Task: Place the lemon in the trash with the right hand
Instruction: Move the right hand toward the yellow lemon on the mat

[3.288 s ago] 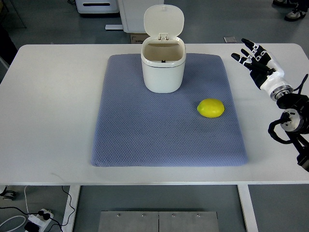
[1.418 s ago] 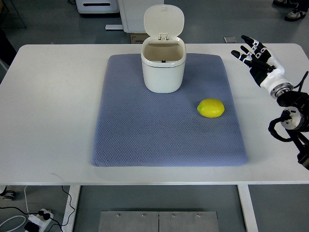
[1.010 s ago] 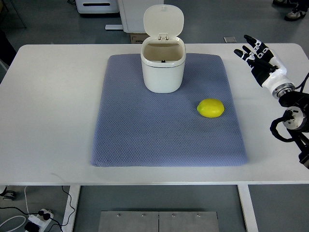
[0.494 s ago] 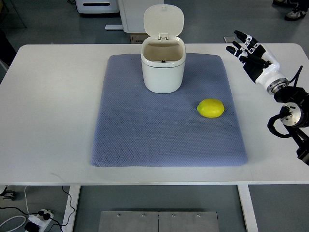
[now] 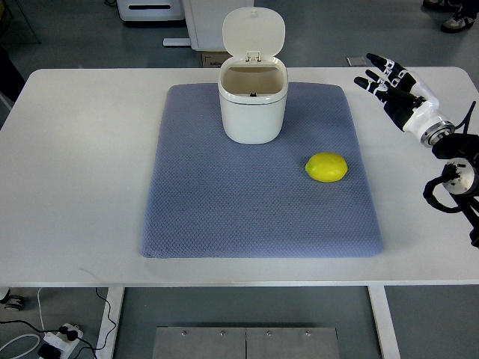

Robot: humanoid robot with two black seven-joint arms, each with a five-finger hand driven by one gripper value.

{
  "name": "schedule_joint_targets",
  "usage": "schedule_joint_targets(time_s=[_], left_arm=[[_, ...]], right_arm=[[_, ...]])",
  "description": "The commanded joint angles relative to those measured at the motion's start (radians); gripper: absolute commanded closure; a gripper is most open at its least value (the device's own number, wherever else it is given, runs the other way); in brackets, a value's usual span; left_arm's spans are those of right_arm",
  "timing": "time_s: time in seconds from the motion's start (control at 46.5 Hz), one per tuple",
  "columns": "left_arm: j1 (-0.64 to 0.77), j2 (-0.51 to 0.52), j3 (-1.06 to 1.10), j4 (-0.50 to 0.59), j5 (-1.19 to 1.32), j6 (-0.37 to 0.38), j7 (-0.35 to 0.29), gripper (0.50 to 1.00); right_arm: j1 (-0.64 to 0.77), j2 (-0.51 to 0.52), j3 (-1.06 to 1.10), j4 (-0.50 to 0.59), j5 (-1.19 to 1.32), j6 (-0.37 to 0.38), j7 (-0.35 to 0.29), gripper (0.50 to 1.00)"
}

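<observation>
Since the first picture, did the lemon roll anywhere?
No. The lemon lies on the same spot of the blue mat, right of and nearer than the trash bin.

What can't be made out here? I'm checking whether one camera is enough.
- Bottom of the trash bin, top view: its own walls hide it.
- Underside of the lemon, top view: it faces the mat.
- Right arm behind the right robot hand: cut off by the right edge.
- Left arm: out of view.

The round yellow lemon (image 5: pixel 326 167) lies on its side, right of and nearer than the small white plastic trash bin (image 5: pixel 253 104) with its lid up.
</observation>
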Motion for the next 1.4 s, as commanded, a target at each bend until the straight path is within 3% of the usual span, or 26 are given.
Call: schedule_joint_targets(time_s=[0.0,0.43,1.375], left_arm=[[0.000,0.000,0.000,0.000,0.000,0.000,0.000,0.500],[0.000,0.000,0.000,0.000,0.000,0.000,0.000,0.500],[0.000,0.000,0.000,0.000,0.000,0.000,0.000,0.500]], right_arm=[[0.000,-0.014,-0.018,0.007,-0.011,0.000,0.003,0.500],[-0.016,-0.095,-0.107,0.106,-0.103,-0.002,0.011,0.502],[-0.203,-0.101,-0.100,0.216,-0.212,-0.010,0.034,0.505]])
